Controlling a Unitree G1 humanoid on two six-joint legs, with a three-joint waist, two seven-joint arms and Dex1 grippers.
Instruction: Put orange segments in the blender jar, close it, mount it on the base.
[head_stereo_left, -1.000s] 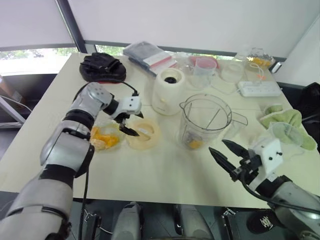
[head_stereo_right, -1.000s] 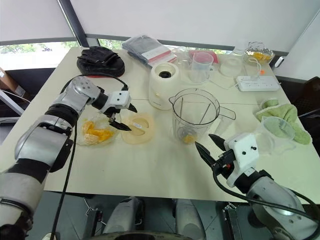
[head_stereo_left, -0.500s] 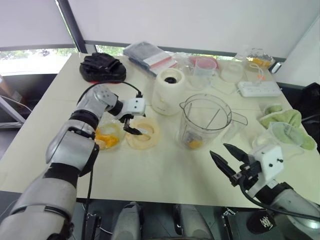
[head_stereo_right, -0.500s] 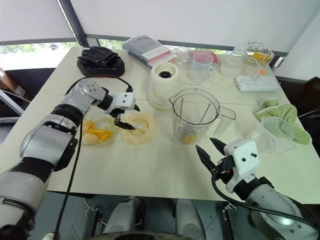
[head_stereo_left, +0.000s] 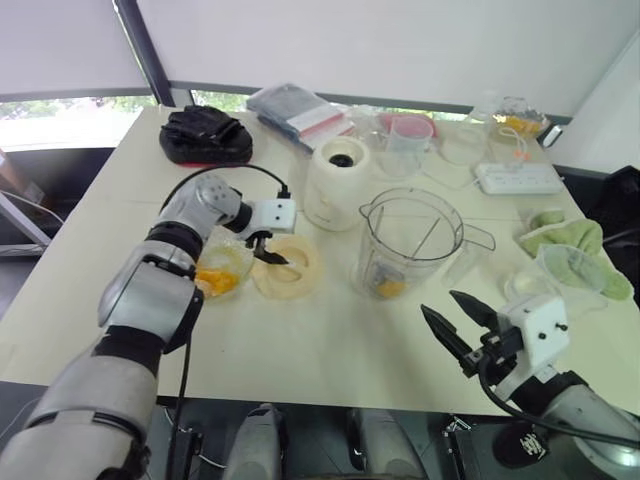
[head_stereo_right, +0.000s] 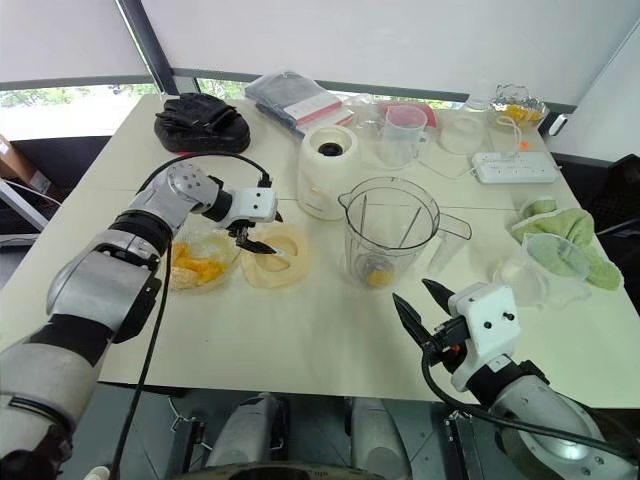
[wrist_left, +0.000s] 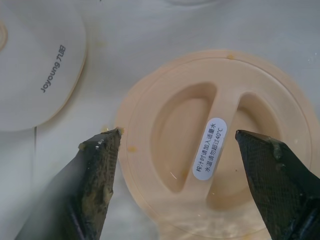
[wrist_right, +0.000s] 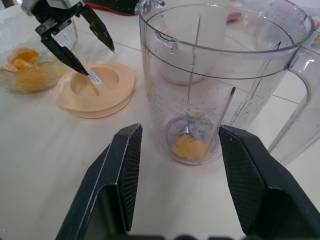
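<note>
Blender jar (head_stereo_left: 411, 243) stands upright at table centre holding orange segments (wrist_right: 189, 147), base (head_stereo_left: 336, 183) at its 10 o'clock; left gripper (wrist_left: 175, 150) hangs spread-jawed over lid (head_stereo_left: 286, 266), right gripper (head_stereo_left: 459, 323) open, empty, at jar's 5 o'clock.

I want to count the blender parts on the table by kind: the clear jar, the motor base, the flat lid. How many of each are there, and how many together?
Blender jar: 1
Base: 1
Pale-yellow lid: 1
Total: 3
</note>
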